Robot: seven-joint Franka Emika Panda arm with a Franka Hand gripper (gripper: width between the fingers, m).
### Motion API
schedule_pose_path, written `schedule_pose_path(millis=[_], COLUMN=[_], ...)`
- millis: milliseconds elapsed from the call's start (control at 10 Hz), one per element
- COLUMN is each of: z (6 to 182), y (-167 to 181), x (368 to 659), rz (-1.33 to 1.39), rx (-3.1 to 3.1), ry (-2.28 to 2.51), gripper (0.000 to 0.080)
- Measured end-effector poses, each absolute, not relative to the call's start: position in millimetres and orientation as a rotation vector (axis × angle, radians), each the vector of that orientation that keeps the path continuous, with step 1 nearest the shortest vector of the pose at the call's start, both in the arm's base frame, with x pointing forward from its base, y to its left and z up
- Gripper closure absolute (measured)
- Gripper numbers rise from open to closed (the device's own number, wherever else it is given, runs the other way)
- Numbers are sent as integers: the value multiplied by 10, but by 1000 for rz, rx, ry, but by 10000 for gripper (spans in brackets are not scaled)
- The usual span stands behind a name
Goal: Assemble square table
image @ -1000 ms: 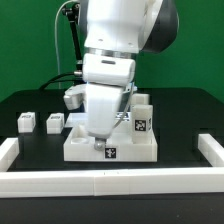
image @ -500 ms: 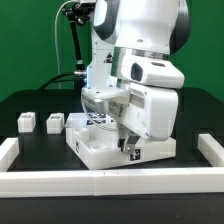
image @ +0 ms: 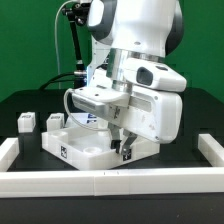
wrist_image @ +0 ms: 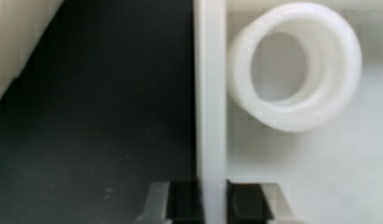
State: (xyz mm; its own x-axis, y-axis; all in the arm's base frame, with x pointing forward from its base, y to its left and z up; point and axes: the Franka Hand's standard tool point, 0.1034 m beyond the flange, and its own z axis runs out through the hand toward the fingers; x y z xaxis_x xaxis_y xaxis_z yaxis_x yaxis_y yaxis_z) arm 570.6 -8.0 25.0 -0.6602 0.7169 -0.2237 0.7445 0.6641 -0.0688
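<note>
The square table top (image: 82, 150), a white slab with its rimmed, recessed face up, lies on the black surface turned at an angle to the front rail. My gripper (image: 122, 147) is shut on its thin upright rim near the exterior view's middle. In the wrist view the rim (wrist_image: 211, 100) runs straight between the two dark fingertips (wrist_image: 167, 202) of the gripper (wrist_image: 211, 203). A round white socket ring (wrist_image: 294, 65) sits in the recess beside the rim. Two small white tagged posts (image: 26, 122) (image: 53, 122) stand apart at the exterior view's left.
A long white rail (image: 110, 181) edges the front of the black surface, with raised ends at the exterior view's left (image: 8, 150) and right (image: 212, 148). The bulky arm hides the slab's far right part. Cables hang behind the arm.
The arm has swung toward the exterior view's right and twisted. The slab, held by its rim, has turned with it and now sits skewed, one corner pushed toward the left.
</note>
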Motion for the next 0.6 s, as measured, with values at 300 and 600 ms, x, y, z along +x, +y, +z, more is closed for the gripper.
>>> schedule_pose_path(millis=[300, 600], z=[257, 249], y=[182, 91], x=[5745, 5737], rz=[-248, -278], rx=[861, 739], ry=[2823, 2858], gripper=[739, 739])
